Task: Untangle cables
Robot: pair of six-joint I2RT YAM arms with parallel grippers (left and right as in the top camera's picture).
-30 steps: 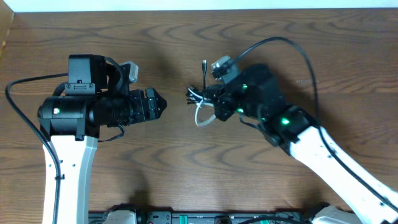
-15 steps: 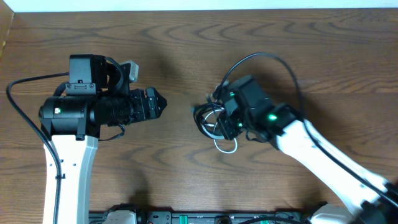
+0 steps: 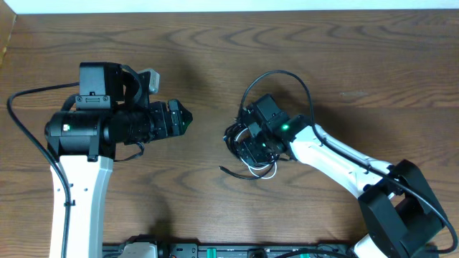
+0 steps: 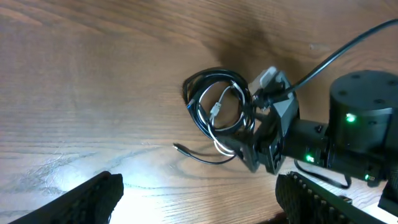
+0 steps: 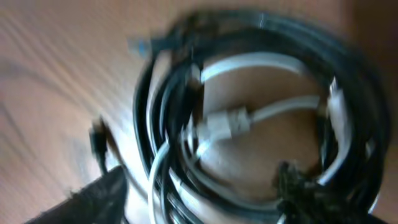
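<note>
The cables [image 3: 234,136] form a tangled coil of black cords and one white cord on the wooden table, right of centre. One black end [image 3: 228,170] trails toward the front. My right gripper [image 3: 251,148] sits right over the coil's right side. In the right wrist view its fingers [image 5: 93,199] stand apart, with several strands of the cables [image 5: 242,118] lying between them. In the left wrist view the coil [image 4: 200,99] lies flat with a white plug in its middle. My left gripper [image 3: 183,120] hovers open to the left of the coil, its own view [image 4: 200,183] showing nothing between the fingers.
The right arm's thick black wire [image 3: 287,75] arcs above the coil toward the back. The left arm's wire [image 3: 18,118] loops near the table's left edge. A strip of equipment [image 3: 215,251] runs along the front edge.
My right gripper carried the bundle toward the front and down to the table, then its jaws came apart. The coil now rests on the wood. The left arm stayed still.
</note>
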